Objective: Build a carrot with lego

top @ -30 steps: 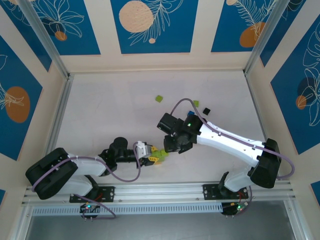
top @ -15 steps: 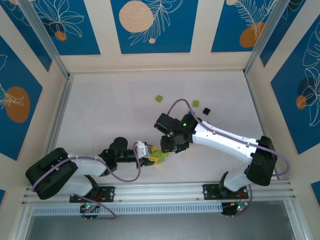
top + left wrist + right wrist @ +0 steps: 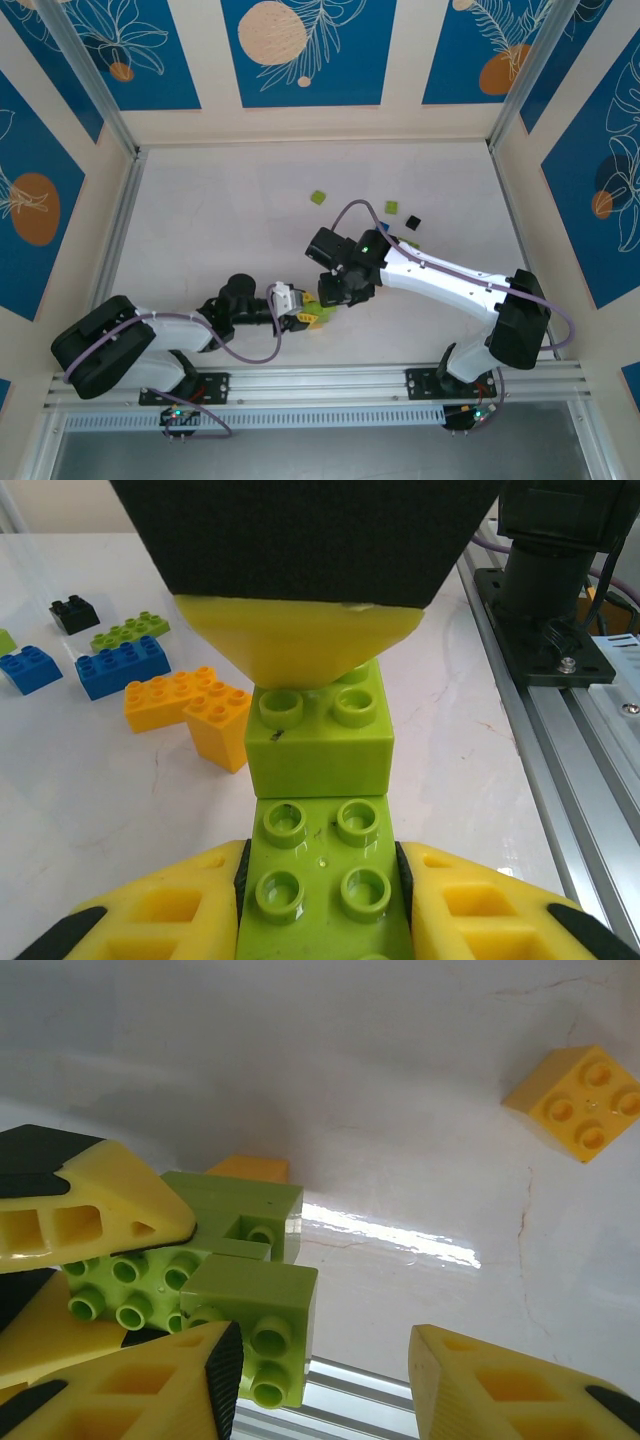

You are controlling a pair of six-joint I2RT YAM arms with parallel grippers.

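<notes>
The left pincer (image 3: 320, 858) is closed on a lime green brick (image 3: 322, 905), one yellow finger on each long side, with the studs facing the left wrist camera. In the top view this pincer (image 3: 303, 318) sits near the front-centre of the worktop (image 3: 220, 230).

A second lime green brick (image 3: 320, 748), two studs by two, touches the far end of the held brick, and its top face stands higher. One yellow finger (image 3: 290, 645) of the right pincer bears on its studded top.

The right pincer (image 3: 325, 1345) is partly open. Its left finger (image 3: 130, 1390) lies against the second lime green brick (image 3: 255, 1320). Its right finger (image 3: 520, 1380) is well apart from that brick, with bare worktop between them. In the top view the right pincer (image 3: 335, 292) is just beside the left pincer.

Loose parts on the worktop, left wrist view:
- Orange bricks (image 3: 185, 705), just beside the second lime green brick.
- Blue bricks (image 3: 120, 665), behind the orange bricks.
- A flat lime green piece (image 3: 130, 630) and a black brick (image 3: 73, 610), further back.

In the right wrist view, one orange two-by-two brick (image 3: 580, 1100) lies alone, well apart from both pincers.
</notes>
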